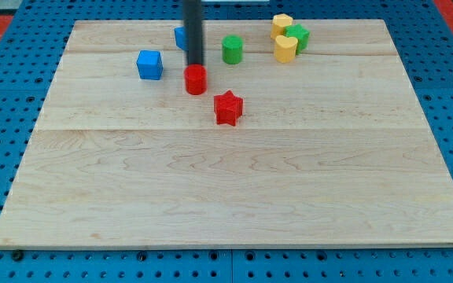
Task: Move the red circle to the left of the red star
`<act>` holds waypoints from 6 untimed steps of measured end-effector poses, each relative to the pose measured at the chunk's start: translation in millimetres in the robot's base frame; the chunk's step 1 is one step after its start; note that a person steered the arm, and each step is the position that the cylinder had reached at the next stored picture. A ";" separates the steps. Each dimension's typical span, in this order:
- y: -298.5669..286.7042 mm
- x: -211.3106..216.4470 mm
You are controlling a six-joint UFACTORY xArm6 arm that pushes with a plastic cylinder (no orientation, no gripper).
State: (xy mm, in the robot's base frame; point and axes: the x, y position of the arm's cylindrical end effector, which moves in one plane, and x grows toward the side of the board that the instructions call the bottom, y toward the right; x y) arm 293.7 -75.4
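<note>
The red circle (196,80) is a short red cylinder in the upper middle of the wooden board. The red star (228,108) lies just below and to the right of it, a small gap apart. My tip (196,64) is at the lower end of the dark rod, which comes down from the view's top. It sits right at the red circle's top edge, touching or nearly touching it.
A blue cube (149,64) lies left of the red circle. Another blue block (181,37) is partly hidden behind the rod. A green cylinder (232,49) sits right of the rod. Two yellow blocks (285,48) and a green star (297,36) cluster at upper right.
</note>
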 end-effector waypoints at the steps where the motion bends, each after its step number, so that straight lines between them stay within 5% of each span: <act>1: 26.4 -10.6; 3: 114.2 -35.9; 5: 39.2 -101.6; 6: 14.4 -38.6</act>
